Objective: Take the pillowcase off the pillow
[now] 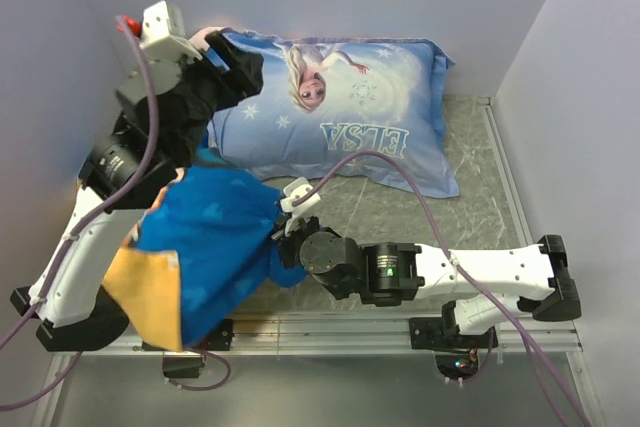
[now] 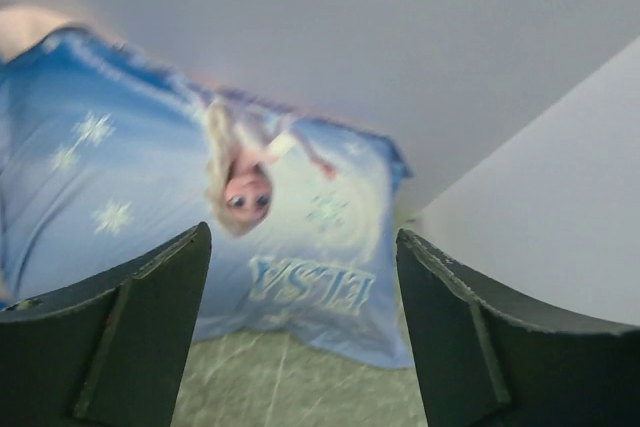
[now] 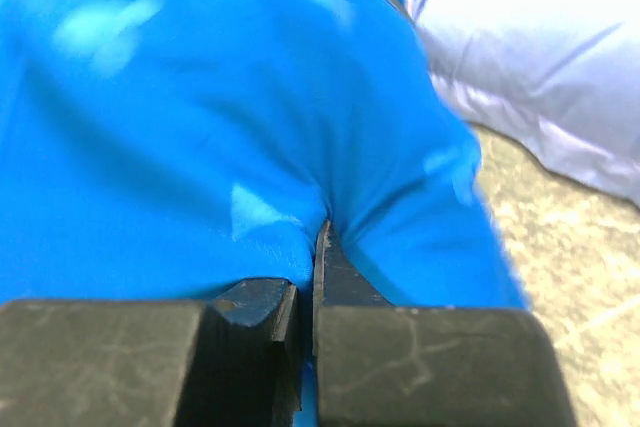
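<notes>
Blue cloth with a yellow-orange panel makes up the pillowcase (image 1: 215, 237), which hangs from the right gripper above the near left of the tabletop (image 1: 400, 212), partly draped over the base of the left arm. We can read no lettering on it from here, only pale blue shapes scattered over the blue side.

The only writing we can read is "ELSA", printed on the light blue pillow (image 1: 340, 117) at the back of the tabletop, beside a picture of a fair-haired girl and some snowflakes. From the top camera the word is upside down.

We count one pillowcase, one light blue pillow and two arms.

The left gripper (image 2: 300, 247) is raised above the left end of the light blue pillow. Its fingers (image 2: 150, 327) are spread wide, with nothing between them and nothing touching them. The right gripper (image 3: 318, 247) is clamped on a fold of the pillowcase's blue cloth at its right edge, its jaws almost together with the cloth pinched in the slit.
</notes>
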{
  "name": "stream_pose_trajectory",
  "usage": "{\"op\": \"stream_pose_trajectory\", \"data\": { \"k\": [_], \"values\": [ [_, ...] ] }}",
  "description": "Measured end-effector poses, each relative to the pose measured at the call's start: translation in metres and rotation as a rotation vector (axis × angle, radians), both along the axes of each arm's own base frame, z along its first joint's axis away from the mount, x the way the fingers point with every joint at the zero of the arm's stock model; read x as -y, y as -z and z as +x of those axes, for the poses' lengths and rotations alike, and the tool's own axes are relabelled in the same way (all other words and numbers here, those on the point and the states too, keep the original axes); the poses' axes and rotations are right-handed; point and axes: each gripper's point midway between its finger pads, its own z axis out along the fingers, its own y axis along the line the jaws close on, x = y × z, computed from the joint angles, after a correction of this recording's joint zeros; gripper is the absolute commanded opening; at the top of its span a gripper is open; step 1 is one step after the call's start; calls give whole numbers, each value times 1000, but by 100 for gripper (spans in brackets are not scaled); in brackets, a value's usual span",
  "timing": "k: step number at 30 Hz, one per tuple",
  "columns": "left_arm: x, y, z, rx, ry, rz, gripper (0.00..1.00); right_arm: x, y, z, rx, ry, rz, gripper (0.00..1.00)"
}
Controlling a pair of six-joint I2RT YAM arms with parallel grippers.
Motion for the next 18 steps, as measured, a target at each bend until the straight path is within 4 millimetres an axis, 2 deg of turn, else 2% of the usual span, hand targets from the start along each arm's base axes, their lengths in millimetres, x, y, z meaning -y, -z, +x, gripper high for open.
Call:
{"op": "stream_pose_trajectory", "data": {
  "k": [4,7,10,14,18],
  "values": [
    [3,-51,-10,127,62,-53,84,10,10,12,-56,37,-5,0],
    [1,-75,-18,185,85,-77,86,30,17,41,-123,105,27,0],
    [-5,-88,-25,216,87,-93,86,65,20,77,-182,209,74,0],
    [-14,-80,-30,202,68,-86,85,105,17,104,-235,283,157,0],
    [-28,-50,-30,133,3,-52,85,141,7,114,-264,330,219,0]
  ]
}}
